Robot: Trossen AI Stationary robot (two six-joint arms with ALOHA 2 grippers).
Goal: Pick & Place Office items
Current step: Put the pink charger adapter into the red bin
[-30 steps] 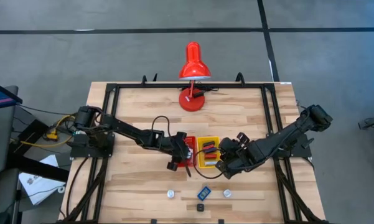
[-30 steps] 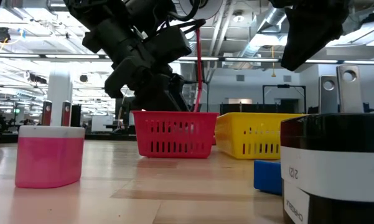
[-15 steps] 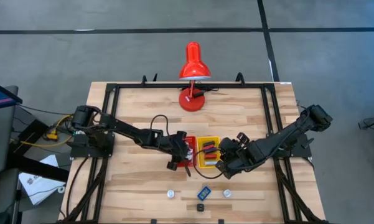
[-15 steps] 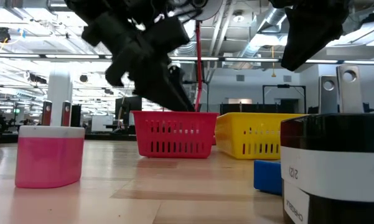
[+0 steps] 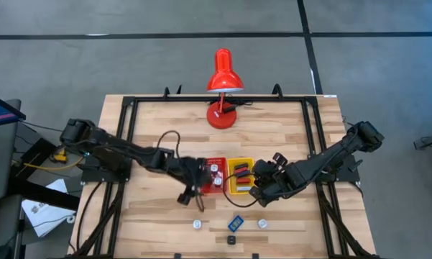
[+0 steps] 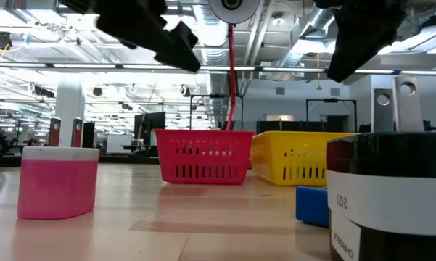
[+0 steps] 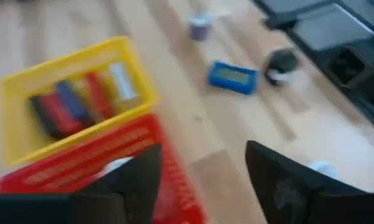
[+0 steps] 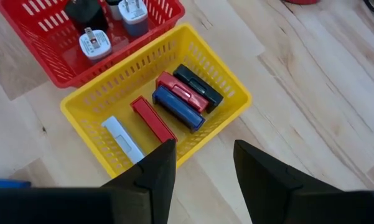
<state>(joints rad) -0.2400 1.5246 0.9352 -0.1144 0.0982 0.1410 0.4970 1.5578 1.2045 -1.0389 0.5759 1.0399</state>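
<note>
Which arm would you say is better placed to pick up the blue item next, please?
Probably the left: its open gripper is empty beside the red basket, slightly nearer the blue item; the right gripper hovers beside the yellow basket.

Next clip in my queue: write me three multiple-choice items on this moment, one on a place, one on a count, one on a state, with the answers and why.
1. Where does the blue flat item lie?
A. In the red basket
B. On the bare tabletop
C. Under the lamp

2. How many flat items lie in the yellow basket?
A. Two
B. Five
C. Eight

3. How is the left pincer?
A. Open, holding nothing
B. Shut on a plug
C. Shut on the lamp

Answers:
1. B: the high view shows it on the wood, on the side of the baskets away from the lamp.
2. B: the right wrist view shows white, red, blue, red and black pieces.
3. A: the left wrist view shows its fingers apart with nothing between.
</note>
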